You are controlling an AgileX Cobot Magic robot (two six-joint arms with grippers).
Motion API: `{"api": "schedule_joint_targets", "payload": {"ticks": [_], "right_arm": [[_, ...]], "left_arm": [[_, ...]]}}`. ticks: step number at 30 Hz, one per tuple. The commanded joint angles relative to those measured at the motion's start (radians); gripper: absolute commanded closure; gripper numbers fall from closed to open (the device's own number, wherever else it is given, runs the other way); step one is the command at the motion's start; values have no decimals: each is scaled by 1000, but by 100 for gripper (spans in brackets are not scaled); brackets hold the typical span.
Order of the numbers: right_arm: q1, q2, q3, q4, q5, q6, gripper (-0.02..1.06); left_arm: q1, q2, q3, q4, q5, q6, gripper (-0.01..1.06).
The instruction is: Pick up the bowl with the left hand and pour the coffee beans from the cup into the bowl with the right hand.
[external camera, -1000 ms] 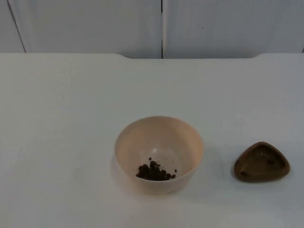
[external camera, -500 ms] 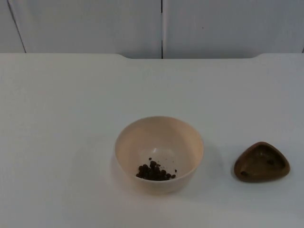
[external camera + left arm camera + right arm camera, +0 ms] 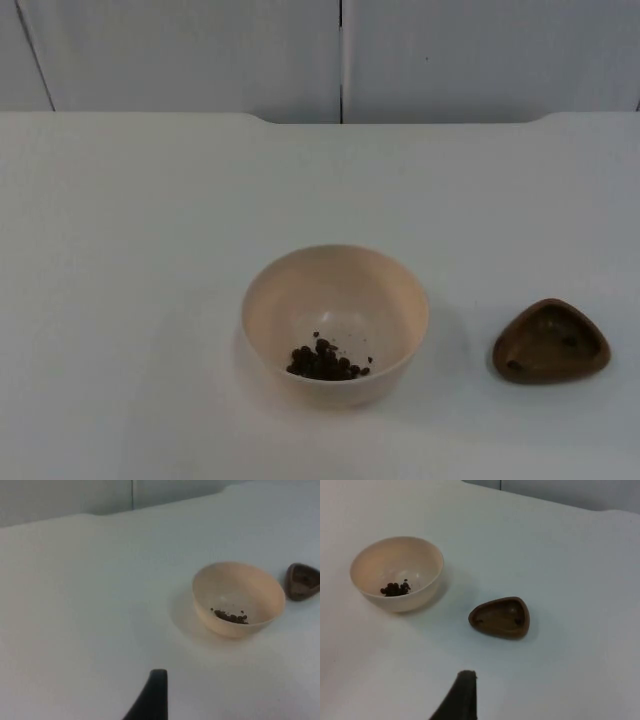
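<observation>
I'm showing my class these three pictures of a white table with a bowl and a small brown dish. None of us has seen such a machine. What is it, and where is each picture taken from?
It is a two-armed robot; each arm ends in a two-finger pincer. One picture looks down from a fixed camera above the table. The other two come from cameras on the arms' wrists: the black tip in each is a finger of the left pincer and of the right pincer, both hanging above the table, holding nothing. On the table stand a cream bowl with coffee beans in it and, apart from it, a brown three-cornered cup.
</observation>
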State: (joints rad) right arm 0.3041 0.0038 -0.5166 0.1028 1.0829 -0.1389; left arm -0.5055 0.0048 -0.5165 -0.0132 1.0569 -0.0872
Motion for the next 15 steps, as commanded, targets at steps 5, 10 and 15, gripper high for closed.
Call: {"api": "schedule_joint_targets", "payload": {"ticks": [5, 10, 15], "right_arm": [[-1, -4, -1, -4, 1, 0, 13], [-1, -4, -1, -4, 1, 0, 13], [-1, -4, -1, -4, 1, 0, 13]], "left_arm": [[-4, -5, 20, 22, 17, -5, 17], [-4, -5, 20, 20, 17, 0, 17], [-4, -5, 20, 20, 17, 0, 17]]}}
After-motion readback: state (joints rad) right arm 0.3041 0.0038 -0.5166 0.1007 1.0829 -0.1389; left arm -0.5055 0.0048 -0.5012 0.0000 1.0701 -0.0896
